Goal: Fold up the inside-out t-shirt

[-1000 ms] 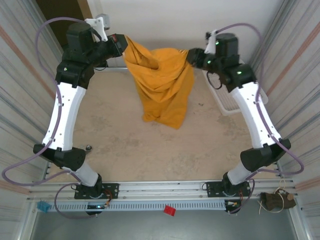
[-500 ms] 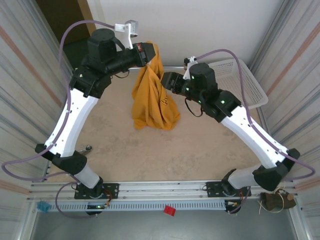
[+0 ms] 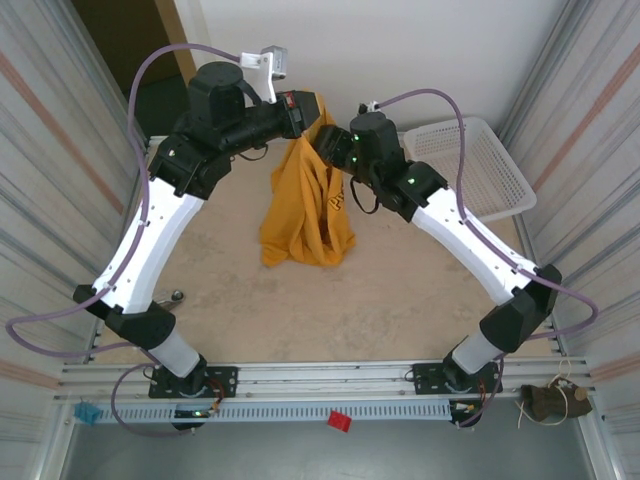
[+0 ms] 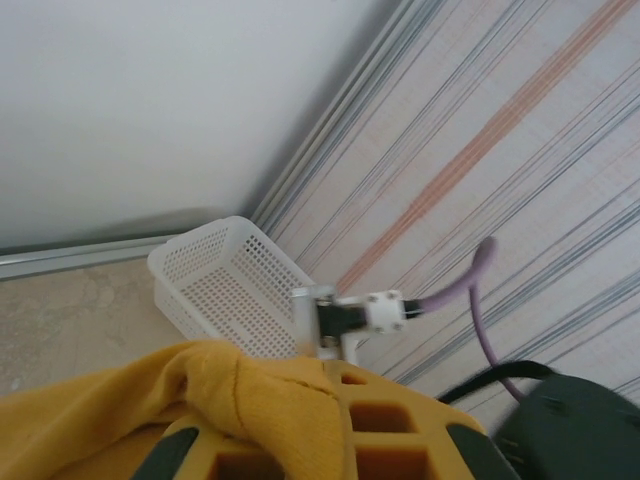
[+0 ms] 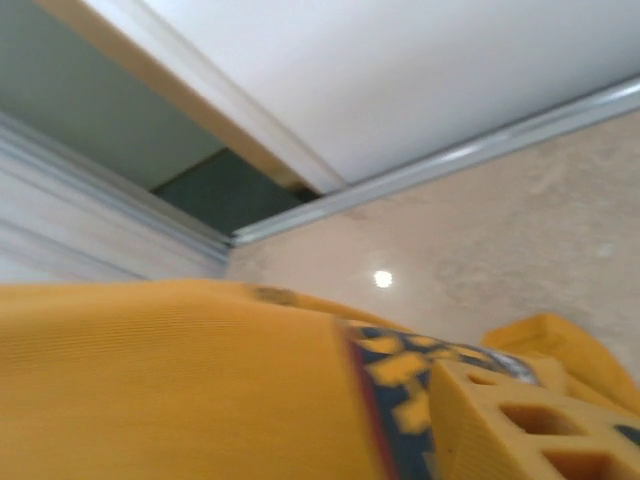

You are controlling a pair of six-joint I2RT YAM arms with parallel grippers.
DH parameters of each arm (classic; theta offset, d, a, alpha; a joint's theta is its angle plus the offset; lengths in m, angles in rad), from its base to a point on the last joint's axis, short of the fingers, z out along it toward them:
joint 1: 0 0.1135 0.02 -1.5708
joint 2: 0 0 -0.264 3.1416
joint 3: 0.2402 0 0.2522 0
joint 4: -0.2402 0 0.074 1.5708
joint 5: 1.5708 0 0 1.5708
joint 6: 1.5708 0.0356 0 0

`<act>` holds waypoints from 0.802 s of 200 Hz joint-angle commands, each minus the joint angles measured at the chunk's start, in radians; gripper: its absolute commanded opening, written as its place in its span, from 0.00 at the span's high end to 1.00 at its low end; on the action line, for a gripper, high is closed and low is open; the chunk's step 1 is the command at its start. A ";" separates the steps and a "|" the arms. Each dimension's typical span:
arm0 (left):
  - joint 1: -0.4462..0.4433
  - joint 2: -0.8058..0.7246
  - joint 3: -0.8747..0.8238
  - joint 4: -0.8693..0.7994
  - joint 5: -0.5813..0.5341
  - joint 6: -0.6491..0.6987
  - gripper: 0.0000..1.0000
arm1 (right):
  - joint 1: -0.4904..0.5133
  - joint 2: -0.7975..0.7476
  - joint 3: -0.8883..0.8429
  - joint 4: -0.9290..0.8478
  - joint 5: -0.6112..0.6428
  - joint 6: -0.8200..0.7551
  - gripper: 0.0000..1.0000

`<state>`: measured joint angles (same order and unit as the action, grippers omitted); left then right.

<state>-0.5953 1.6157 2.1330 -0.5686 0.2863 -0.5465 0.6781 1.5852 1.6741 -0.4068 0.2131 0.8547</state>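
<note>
The inside-out t-shirt (image 3: 303,215) is mustard yellow and hangs in a bunched column from my left gripper (image 3: 306,104). Its lower end rests on the table, and dark print (image 3: 337,199) shows on its right side. In the left wrist view the left gripper (image 4: 332,402) is shut on a gathered fold of the cloth (image 4: 150,400). My right gripper (image 3: 328,142) is pressed against the upper right of the shirt, just below the left one. In the right wrist view the cloth (image 5: 170,380) with its print lies against one yellow finger (image 5: 510,420). The other finger is hidden.
A white perforated basket (image 3: 470,165) stands at the back right corner, also seen in the left wrist view as the basket (image 4: 225,285). Corrugated walls close in both sides. Bare table (image 3: 330,310) lies in front of the shirt.
The right gripper let go of the shirt's right corner, so the shirt collapsed from a spread hang into a single column. The right arm swung left to the shirt; the left gripper moved right.
</note>
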 commanded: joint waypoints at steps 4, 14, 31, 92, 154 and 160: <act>0.032 -0.016 0.020 0.029 -0.021 0.015 1.00 | -0.078 0.052 -0.022 -0.047 -0.030 -0.006 0.75; 0.063 -0.017 0.016 0.017 -0.028 0.019 1.00 | -0.118 0.062 0.020 -0.052 -0.142 -0.051 0.93; 0.129 -0.026 0.003 0.007 -0.055 0.040 1.00 | -0.176 0.063 0.116 -0.061 -0.370 -0.174 1.00; 0.294 -0.027 0.043 -0.067 -0.137 0.130 1.00 | -0.345 -0.071 0.242 0.326 -1.251 -0.184 1.00; 0.295 -0.024 -0.069 -0.053 -0.133 0.141 1.00 | -0.369 -0.002 0.138 0.835 -1.418 0.196 1.00; 0.295 -0.026 -0.060 -0.055 -0.141 0.148 1.00 | -0.384 0.012 0.150 0.836 -1.392 0.214 1.00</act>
<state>-0.3222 1.6066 2.0880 -0.6254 0.2153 -0.4263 0.3393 1.5555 1.8141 0.2169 -1.1328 0.9104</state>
